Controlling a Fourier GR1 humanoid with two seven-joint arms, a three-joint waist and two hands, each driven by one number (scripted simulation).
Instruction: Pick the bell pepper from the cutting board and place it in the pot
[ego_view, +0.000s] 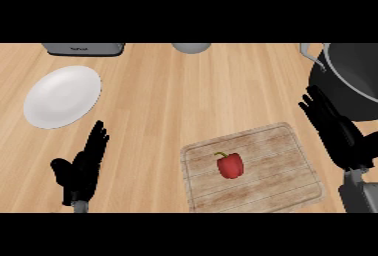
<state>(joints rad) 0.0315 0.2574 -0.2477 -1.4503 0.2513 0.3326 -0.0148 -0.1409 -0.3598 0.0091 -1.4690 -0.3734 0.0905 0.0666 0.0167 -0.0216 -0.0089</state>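
Nearest to the view, the R forearm (360, 192) was seen at the lower-right corner, grey, w/ the R hand (336, 132) stretched out ahead of it. Its fingers were held straight and slightly spread, and nothing was gripped. The L hand (80, 172) was seen at lower left, resting w/ fingers straight, close together and pointed away from the robot, thumb out to the side; nothing was held there either. The bell pepper (230, 165), red w/ a green stem, was found lying on the cutting board (284, 145), approx. at its middle, stem end pointed away from the robot. It was placed left of the R hand and apart from it; from the L hand it lay well off to the right. The board's right edge was located just beside the R hand's wrist; contact couldn't be judged. The pot (354, 85), dark w/ a grey rim, was seen just beyond the R hand's fingertips, cut off by the right edge; whether fingertips and pot wall touched couldn't be told. A white plate (62, 96) was set on the wooden counter (170, 100) beyond the L hand, apart from it. Farther off, at the top edge, a grey appliance (83, 48) was seen beyond the plate, and a grey round item (192, 47) more to the right, both only partly visible.
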